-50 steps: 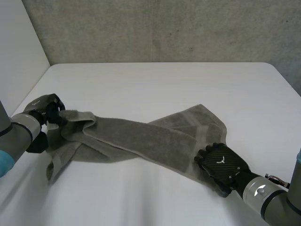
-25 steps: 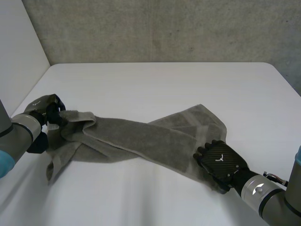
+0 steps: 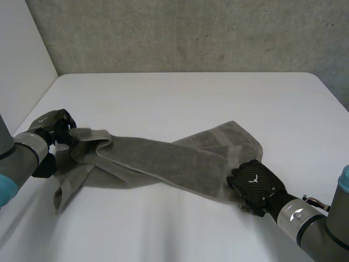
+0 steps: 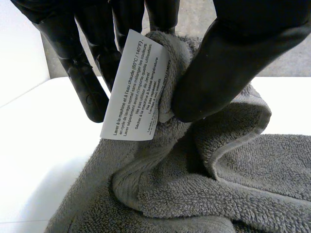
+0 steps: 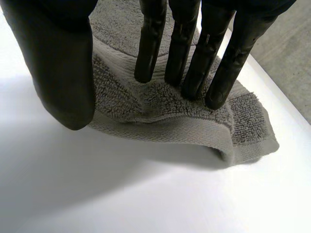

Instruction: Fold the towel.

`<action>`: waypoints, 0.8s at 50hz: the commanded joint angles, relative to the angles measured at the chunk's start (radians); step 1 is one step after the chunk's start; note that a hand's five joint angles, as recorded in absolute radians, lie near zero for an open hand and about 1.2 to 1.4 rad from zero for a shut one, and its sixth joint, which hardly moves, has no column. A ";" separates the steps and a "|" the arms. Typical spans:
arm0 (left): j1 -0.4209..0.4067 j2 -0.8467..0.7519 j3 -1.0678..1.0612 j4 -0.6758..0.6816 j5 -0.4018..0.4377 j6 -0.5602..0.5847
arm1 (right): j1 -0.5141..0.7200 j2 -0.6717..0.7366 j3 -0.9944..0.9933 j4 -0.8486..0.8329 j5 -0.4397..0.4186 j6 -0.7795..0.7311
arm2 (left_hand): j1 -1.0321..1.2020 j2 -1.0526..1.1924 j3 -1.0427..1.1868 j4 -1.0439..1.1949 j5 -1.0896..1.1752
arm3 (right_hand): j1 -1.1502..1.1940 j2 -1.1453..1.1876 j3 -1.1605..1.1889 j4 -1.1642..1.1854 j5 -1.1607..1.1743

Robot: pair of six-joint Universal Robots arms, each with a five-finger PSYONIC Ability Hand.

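My L hand [image 3: 53, 124] pinches the twisted grey terry towel [image 3: 163, 158] by its tagged corner, R hand [image 3: 256, 183] fingers straight, pinning the other end to the white table [image 3: 180, 103], prob. to pull it flat.

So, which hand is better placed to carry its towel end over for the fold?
Left. The left hand pinches the towel corner by the care label between thumb and fingers. The right hand only lays straight fingers on the other end, thumb off the cloth.
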State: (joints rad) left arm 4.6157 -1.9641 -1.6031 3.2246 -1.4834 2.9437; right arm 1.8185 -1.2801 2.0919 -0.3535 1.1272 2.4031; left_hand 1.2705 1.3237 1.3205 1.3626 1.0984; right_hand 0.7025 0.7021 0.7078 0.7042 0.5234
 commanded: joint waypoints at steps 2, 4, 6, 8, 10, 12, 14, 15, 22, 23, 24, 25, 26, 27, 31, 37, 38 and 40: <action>0.000 -0.001 0.000 0.000 0.000 0.000 | -0.002 -0.001 -0.001 -0.012 0.000 0.017 | 0.126 0.073 0.076 0.034 0.123 | 0.037 0.038 0.032 0.035 0.042; 0.000 -0.001 0.000 0.000 0.000 0.000 | -0.002 0.001 -0.001 -0.012 0.000 0.017 | 0.126 0.073 0.076 0.034 0.123 | 0.034 0.035 0.029 0.033 0.039; 0.000 0.001 -0.001 0.000 0.000 0.000 | -0.001 0.002 -0.001 -0.012 0.000 0.017 | 0.126 0.073 0.076 0.034 0.123 | 0.031 0.032 0.026 0.030 0.036; 0.000 -0.001 0.000 0.000 0.000 0.000 | -0.001 0.002 -0.001 -0.012 0.000 0.016 | 0.126 0.073 0.076 0.034 0.123 | 0.023 0.023 0.017 0.021 0.027; 0.000 0.001 0.000 0.000 0.000 0.000 | -0.001 0.005 -0.001 -0.015 0.000 0.016 | 0.126 0.073 0.076 0.034 0.123 | 0.011 0.011 0.005 0.009 0.015; 0.000 -0.001 0.000 0.000 0.000 0.000 | -0.001 0.007 -0.001 -0.015 0.000 0.016 | 0.126 0.073 0.076 0.034 0.123 | 0.014 0.014 0.008 0.012 0.018; 0.000 -0.001 0.000 0.000 0.000 0.000 | -0.001 0.007 -0.001 -0.015 0.000 0.016 | 0.126 0.073 0.076 0.034 0.123 | 0.014 0.014 0.008 0.012 0.018; 0.000 -0.001 0.000 0.000 0.000 0.000 | -0.001 0.007 -0.001 -0.015 0.000 0.016 | 0.126 0.073 0.076 0.034 0.123 | 0.014 0.014 0.008 0.012 0.018; 0.000 -0.001 0.000 0.000 0.000 0.000 | -0.001 0.015 -0.001 -0.015 0.000 0.016 | 0.126 0.073 0.076 0.034 0.123 | 0.037 0.038 0.032 0.035 0.042; 0.000 -0.001 0.000 0.001 0.000 0.000 | -0.001 0.016 -0.001 -0.015 -0.001 0.016 | 0.126 0.073 0.076 0.034 0.123 | 0.092 0.093 0.087 0.091 0.097; 0.000 -0.001 0.000 0.001 0.000 0.000 | -0.001 0.016 -0.001 -0.015 -0.001 0.016 | 0.126 0.073 0.076 0.034 0.123 | 0.093 0.093 0.088 0.091 0.098; 0.000 -0.001 0.000 0.001 0.000 0.000 | -0.001 0.018 -0.001 -0.015 -0.001 0.016 | 0.126 0.073 0.076 0.034 0.123 | 0.224 0.224 0.218 0.222 0.228; 0.000 -0.001 0.000 0.000 0.000 0.000 | -0.001 0.018 -0.001 -0.013 -0.001 0.016 | 0.126 0.073 0.076 0.034 0.123 | 0.376 0.377 0.371 0.374 0.381; 0.000 -0.001 0.000 0.000 0.000 0.000 | -0.001 0.018 -0.001 -0.013 -0.001 0.016 | 0.126 0.073 0.076 0.034 0.123 | 0.378 0.378 0.372 0.376 0.382; 0.000 -0.001 -0.001 0.000 0.000 0.000 | 0.001 0.013 -0.009 -0.013 0.003 0.019 | 0.126 0.073 0.076 0.034 0.123 | 0.694 0.694 0.688 0.692 0.698; 0.000 0.002 -0.001 0.000 0.000 0.000 | 0.010 0.007 -0.010 -0.010 0.006 0.040 | 0.126 0.073 0.076 0.034 0.123 | 0.694 0.694 0.688 0.692 0.698; 0.000 0.002 -0.001 0.000 0.000 0.000 | 0.010 0.007 -0.010 -0.010 0.006 0.041 | 0.126 0.073 0.076 0.034 0.123 | 0.694 0.694 0.688 0.692 0.698; -0.002 0.004 -0.001 0.000 0.000 0.000 | 0.009 0.002 -0.013 -0.010 0.008 0.068 | 0.126 0.073 0.076 0.034 0.123 | 0.694 0.694 0.688 0.692 0.698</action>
State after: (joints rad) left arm 4.6157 -1.9629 -1.6045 3.2244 -1.4834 2.9437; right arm 1.8233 -1.2700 2.0829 -0.3652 1.1319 2.4330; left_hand 1.2705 1.3238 1.3205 1.3627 1.0984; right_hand 1.3255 1.3304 1.3366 1.3372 1.1698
